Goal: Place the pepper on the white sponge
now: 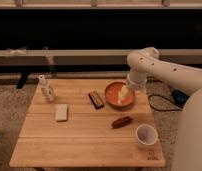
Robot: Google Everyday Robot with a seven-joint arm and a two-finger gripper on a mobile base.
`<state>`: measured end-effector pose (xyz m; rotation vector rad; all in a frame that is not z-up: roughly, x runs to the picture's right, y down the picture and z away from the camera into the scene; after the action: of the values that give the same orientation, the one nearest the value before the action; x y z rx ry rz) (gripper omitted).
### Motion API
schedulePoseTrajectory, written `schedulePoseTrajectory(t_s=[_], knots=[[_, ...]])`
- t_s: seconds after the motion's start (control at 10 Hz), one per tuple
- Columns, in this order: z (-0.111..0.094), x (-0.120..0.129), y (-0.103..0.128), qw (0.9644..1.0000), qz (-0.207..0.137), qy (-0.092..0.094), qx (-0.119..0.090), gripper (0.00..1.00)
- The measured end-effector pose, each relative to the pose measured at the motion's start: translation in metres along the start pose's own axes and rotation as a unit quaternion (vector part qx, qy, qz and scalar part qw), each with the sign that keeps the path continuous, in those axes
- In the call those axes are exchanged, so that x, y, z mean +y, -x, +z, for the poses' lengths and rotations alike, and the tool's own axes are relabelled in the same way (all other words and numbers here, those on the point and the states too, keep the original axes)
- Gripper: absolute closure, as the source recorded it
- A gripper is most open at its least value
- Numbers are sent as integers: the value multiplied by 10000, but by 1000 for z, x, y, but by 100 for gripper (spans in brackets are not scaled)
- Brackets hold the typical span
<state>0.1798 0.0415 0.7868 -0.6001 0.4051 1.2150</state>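
Note:
The pepper is a small dark red-brown piece lying on the wooden table, right of centre, just below the orange bowl. The white sponge is a flat off-white block lying on the left half of the table. My gripper hangs over the bowl at the end of the white arm, above and slightly behind the pepper and far to the right of the sponge. It holds nothing that I can see.
A flat dark bar lies left of the bowl. A small white bottle stands at the back left. A white cup stands near the front right corner. A cable lies on the floor to the right.

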Motion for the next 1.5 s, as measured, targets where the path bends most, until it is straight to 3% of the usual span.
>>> schedulePoseTrajectory(t_s=[1.2,1.5], knots=[[1,0,0,10000,-46,-15,-1,20],[25,13,-7,9982,-571,-196,32,20]])
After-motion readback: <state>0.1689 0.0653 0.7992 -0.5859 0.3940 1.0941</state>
